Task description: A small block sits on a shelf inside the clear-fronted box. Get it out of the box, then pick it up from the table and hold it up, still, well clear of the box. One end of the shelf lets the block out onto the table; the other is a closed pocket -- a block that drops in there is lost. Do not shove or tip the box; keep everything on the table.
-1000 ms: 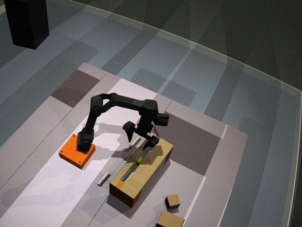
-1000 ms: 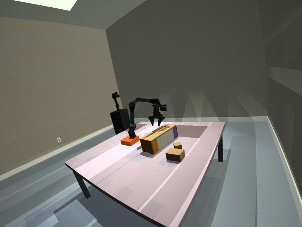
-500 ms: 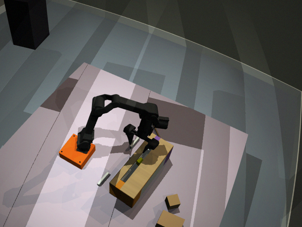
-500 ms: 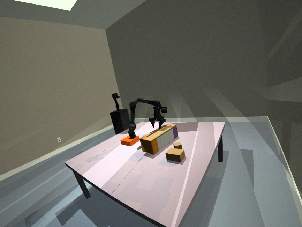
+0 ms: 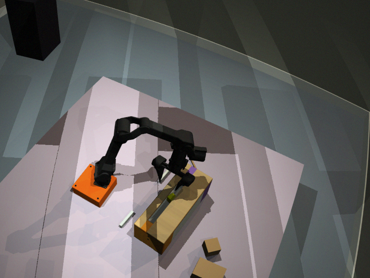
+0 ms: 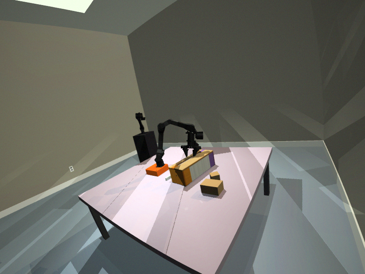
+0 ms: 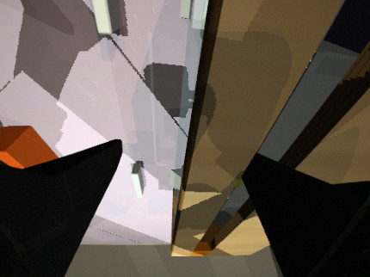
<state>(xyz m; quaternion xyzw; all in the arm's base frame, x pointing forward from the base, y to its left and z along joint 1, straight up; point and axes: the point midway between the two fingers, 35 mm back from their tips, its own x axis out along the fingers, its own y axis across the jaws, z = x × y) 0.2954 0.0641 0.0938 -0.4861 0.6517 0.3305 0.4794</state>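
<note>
The long wooden box (image 5: 176, 218) (image 6: 191, 165) (image 7: 245, 84) stands on the table, with a slot along its top, an orange end and a purple end. The small yellow-green block (image 5: 171, 196) shows through the slot, around mid-length; in the wrist view only a sliver of the block (image 7: 239, 183) shows beside a finger. My gripper (image 5: 168, 185) (image 6: 190, 156) (image 7: 181, 150) is open and empty, pointing down. One finger is at the slot, on the purple-end side of the block; the other hangs beside the box. Whether the first tip is inside the slot is unclear.
Two wooden blocks (image 5: 212, 246) (image 6: 211, 186) stand on the table beyond the box. Pale bars (image 5: 127, 219) (image 7: 137, 183) lie on the arm's side. A thin stick (image 5: 192, 164) shows behind the purple end. The orange arm base (image 5: 89, 187) (image 6: 157, 170) is across from the box.
</note>
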